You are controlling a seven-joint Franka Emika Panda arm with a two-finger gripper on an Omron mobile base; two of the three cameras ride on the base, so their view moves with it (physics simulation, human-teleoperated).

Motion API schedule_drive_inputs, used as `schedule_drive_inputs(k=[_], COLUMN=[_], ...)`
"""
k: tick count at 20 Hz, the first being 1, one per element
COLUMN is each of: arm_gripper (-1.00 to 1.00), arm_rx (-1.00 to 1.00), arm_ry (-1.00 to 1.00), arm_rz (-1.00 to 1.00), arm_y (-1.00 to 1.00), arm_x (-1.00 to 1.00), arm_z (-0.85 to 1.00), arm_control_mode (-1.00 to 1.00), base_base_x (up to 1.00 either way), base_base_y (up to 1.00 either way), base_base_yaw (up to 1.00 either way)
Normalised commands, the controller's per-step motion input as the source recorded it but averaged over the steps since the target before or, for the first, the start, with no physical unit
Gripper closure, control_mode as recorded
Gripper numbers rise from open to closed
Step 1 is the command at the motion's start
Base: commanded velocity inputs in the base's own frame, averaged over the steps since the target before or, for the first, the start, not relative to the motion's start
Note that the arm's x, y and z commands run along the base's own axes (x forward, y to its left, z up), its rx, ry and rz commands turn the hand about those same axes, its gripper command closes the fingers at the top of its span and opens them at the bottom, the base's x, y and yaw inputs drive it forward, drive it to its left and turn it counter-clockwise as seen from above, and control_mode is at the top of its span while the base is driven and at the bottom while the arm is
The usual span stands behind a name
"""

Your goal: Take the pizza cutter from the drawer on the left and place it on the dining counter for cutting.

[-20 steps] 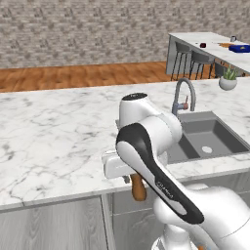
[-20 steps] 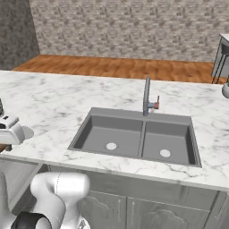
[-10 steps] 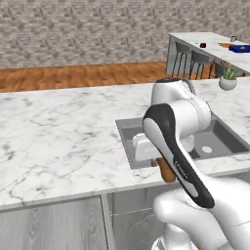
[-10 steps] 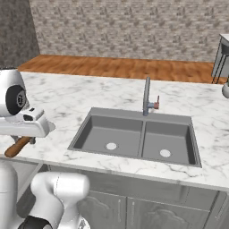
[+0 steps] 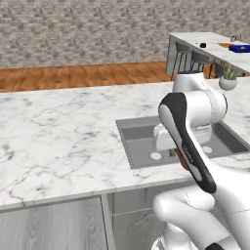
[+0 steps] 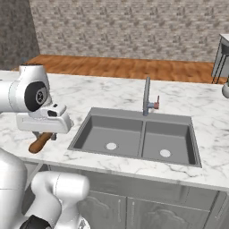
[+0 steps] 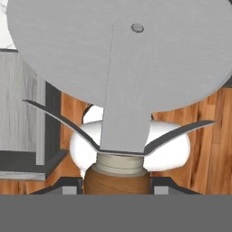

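Note:
My gripper (image 7: 116, 183) is shut on the pizza cutter (image 7: 120, 63). Its round grey blade spreads across the top of the hand view, and its brown wooden handle (image 7: 117, 181) sits between the dark fingertips (image 7: 68, 186). From the right base view the handle (image 6: 40, 142) sticks out below the white hand, over the front edge of the sink counter, left of the sink. A sliver of the handle (image 5: 183, 159) shows behind the forearm in the left base view. The dining counter (image 5: 195, 40) lies far off at the upper right. The drawer is at the lower left of the left base view.
A grey double sink (image 6: 138, 138) with a tall faucet (image 6: 146, 95) is set in the marble counter (image 5: 58, 132). A potted plant (image 5: 227, 79) stands at the counter's right end. A blue object (image 5: 239, 48) lies on the dining counter, with dark stools (image 5: 188, 61) below it.
The arm has swung to the right along the counter front, carrying the pizza cutter from left of the sink toward its left edge. The hand has come fully into the right base view.

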Motion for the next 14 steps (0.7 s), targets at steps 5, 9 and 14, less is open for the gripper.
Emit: schedule_drive_inputs(k=[5,9,14], arm_gripper=[1.0,1.0,1.0], arm_rx=[0.0,0.0,0.0], arm_ry=[0.0,0.0,0.0], arm_rz=[0.0,0.0,-0.03], arm_y=[-0.54,-0.3,-0.02], arm_x=[0.15,0.08,0.09], arm_z=[0.01,0.0,0.0], arm_control_mode=[-1.0,-1.0,-1.0], base_base_x=[0.0,0.0,0.0], base_base_y=[0.0,0.0,0.0], base_base_yaw=[0.0,0.0,0.0])
